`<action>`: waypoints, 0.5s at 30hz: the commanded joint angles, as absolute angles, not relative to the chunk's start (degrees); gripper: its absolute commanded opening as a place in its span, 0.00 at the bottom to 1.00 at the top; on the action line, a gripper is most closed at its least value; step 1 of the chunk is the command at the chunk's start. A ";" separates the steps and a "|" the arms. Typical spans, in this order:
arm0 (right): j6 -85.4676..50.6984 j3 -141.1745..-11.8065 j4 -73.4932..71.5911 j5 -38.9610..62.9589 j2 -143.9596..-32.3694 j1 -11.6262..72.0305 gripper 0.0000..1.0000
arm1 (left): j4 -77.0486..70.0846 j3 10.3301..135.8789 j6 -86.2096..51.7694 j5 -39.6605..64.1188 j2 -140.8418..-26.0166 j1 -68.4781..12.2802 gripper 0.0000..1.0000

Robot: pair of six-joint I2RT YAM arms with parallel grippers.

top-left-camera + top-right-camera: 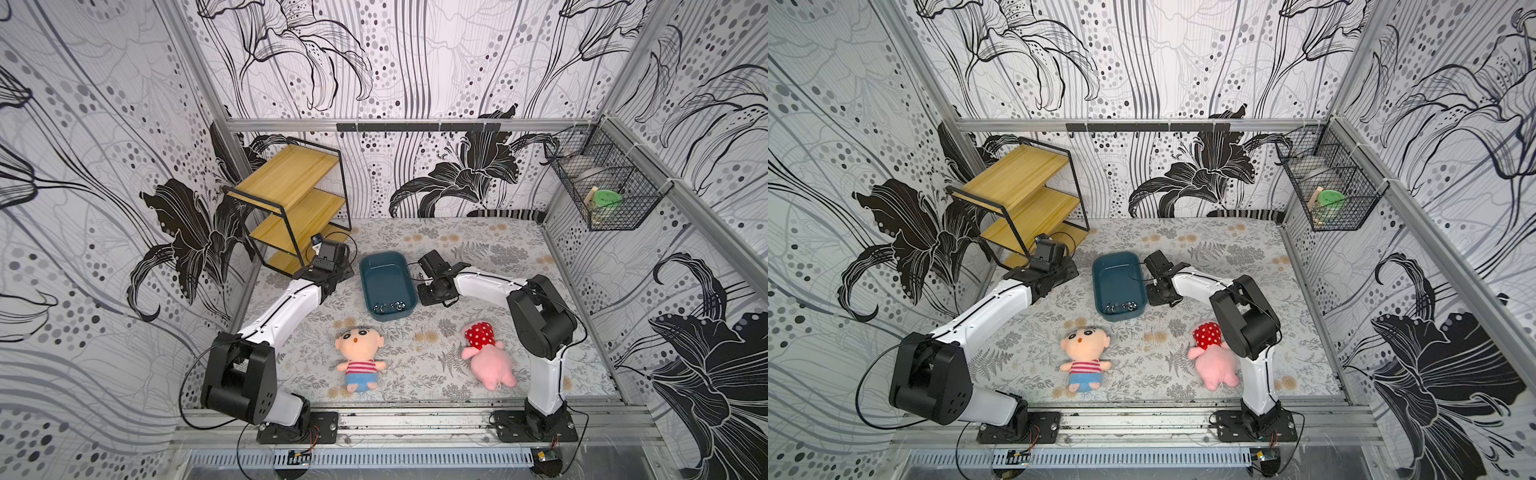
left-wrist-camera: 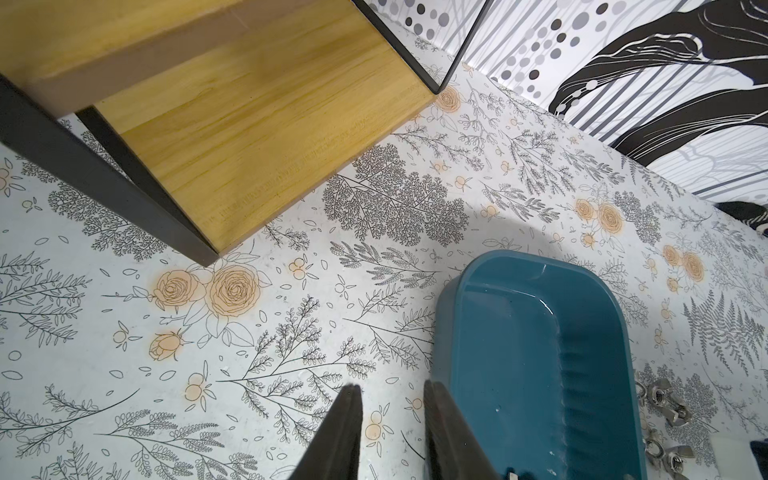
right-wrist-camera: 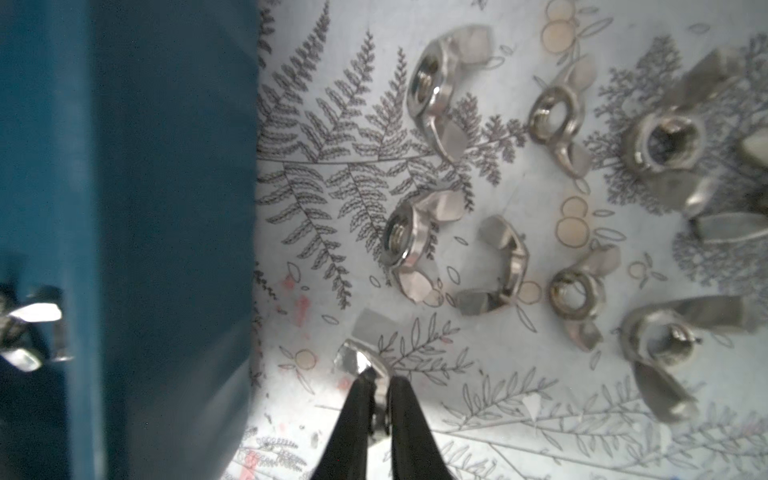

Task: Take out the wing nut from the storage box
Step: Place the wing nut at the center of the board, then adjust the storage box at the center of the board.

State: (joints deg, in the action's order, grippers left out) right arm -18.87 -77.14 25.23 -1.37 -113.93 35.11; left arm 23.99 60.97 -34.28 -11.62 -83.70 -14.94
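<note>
Several silver metal wing nuts [image 3: 419, 245] lie loose at three o'clock of the dark teal rectangular plastic storage box [image 3: 166, 208], where the right gripper [image 3: 381, 381] pinches another wing nut [image 3: 358, 358] by one thin wing, which may slip and scatter them; the left gripper [image 2: 392, 387] gapes empty.

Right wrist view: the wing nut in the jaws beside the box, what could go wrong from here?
1. The nut is pinched by one wing at the very tips of the right jaws, so it may twist or slip out too soon.
2. It is close to the box wall; dropped here, it might bounce off that wall.
3. Loose nuts lie just beside it on the table; it could land on them and scatter them.
</note>
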 commanded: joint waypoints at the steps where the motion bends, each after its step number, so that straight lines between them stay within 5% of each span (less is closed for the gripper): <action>1: -19.34 -78.05 26.79 -2.76 -115.09 35.42 0.23 | 22.59 60.56 -34.41 -12.39 -82.35 -14.59 0.32; 15: -18.95 -81.38 28.89 -4.52 -110.45 35.43 0.32 | 22.68 60.64 -34.39 -12.39 -82.07 -14.58 0.32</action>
State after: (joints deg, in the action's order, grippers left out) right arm -18.83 -78.87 26.83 -3.49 -114.04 35.11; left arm 24.01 60.95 -34.28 -11.62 -83.68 -14.94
